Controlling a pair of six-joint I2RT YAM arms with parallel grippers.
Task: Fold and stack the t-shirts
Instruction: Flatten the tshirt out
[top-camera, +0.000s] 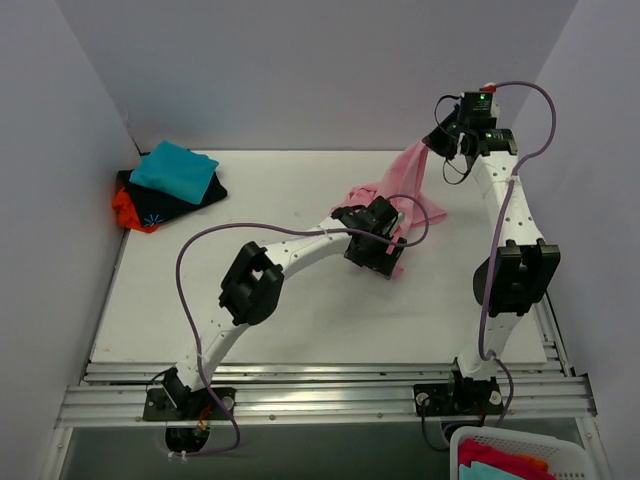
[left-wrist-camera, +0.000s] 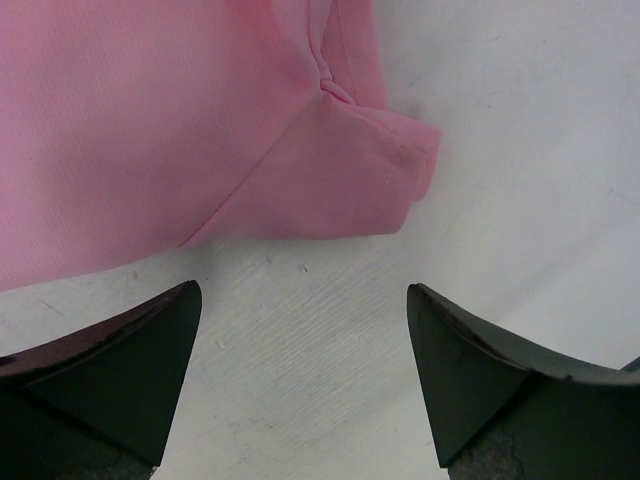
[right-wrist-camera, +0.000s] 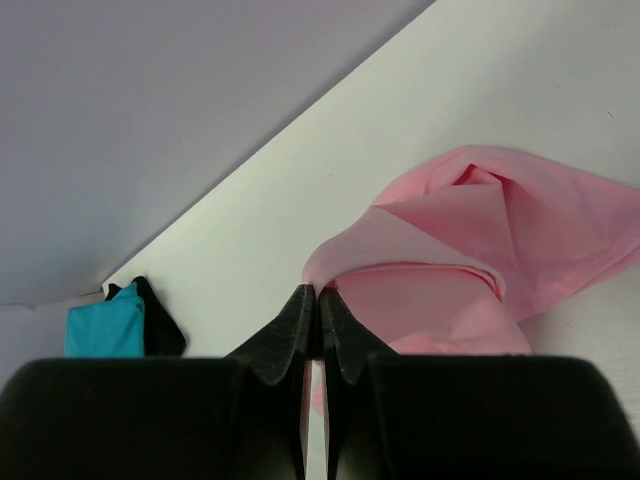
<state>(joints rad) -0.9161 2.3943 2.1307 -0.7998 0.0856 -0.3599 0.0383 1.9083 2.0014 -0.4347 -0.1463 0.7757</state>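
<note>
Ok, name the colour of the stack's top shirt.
Teal; that folded cloth t-shirt shows best in the top external view.

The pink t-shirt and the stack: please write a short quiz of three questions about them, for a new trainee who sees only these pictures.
1. True or false: the left gripper is shut on the pink t-shirt.
2. Which one lies on top of the stack at the far left corner of the table?
A. the orange-red t-shirt
B. the teal t-shirt
C. the black t-shirt
3. Fill in the missing word: the right gripper is ____ on the pink t-shirt, and part of the cloth hangs lifted from it.

Key: 1 false, it is open; 2 B; 3 shut.
</note>
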